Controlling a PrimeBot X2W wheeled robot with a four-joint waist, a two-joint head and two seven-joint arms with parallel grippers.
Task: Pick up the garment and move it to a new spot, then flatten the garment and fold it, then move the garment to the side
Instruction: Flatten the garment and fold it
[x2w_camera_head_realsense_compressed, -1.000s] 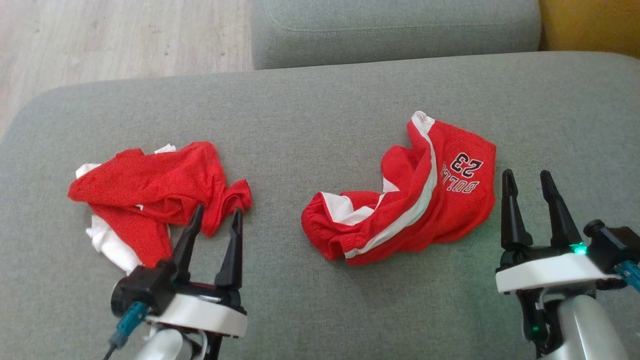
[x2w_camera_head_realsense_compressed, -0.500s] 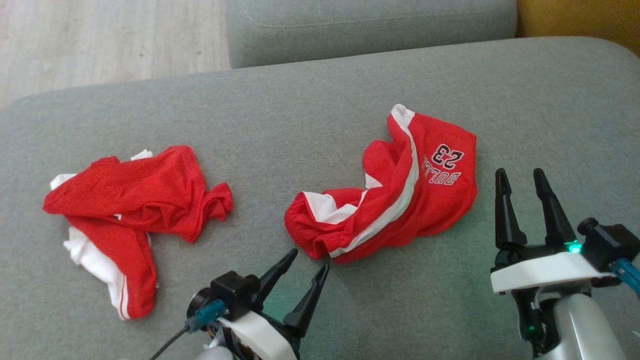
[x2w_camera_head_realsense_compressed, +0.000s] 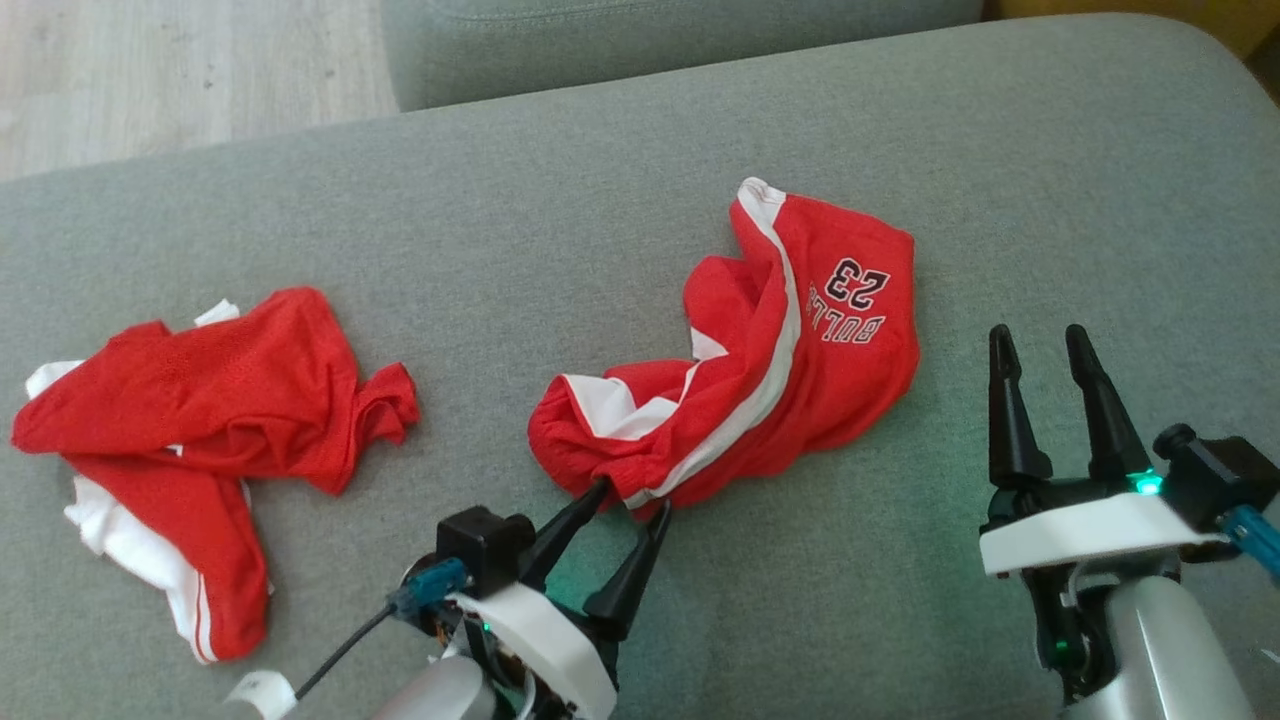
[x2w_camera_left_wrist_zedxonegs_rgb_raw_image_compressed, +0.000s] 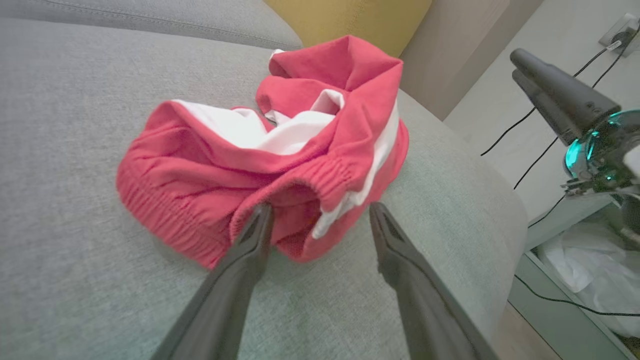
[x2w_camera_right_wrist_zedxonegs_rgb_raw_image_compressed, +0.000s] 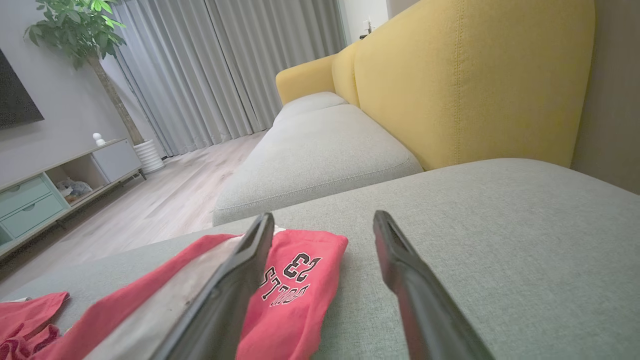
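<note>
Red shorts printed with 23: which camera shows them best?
Head view: the red-and-white shorts lie whole on the grey sofa cushion. Left wrist view shows their elastic waistband; right wrist view, just the printed leg.

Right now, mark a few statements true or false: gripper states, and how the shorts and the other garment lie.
1. The left gripper is open, tips at the elastic waistband of the Bulls 23 shorts. True.
2. The right gripper is shut on the shorts. False: it is open and apart from them, off their right side.
3. A second red-and-white garment lies on the same grey sofa cushion. True.
4. The two garments touch. False: bare cushion lies between them.
5. The shorts lie folded flat. False: they are crumpled.
</note>
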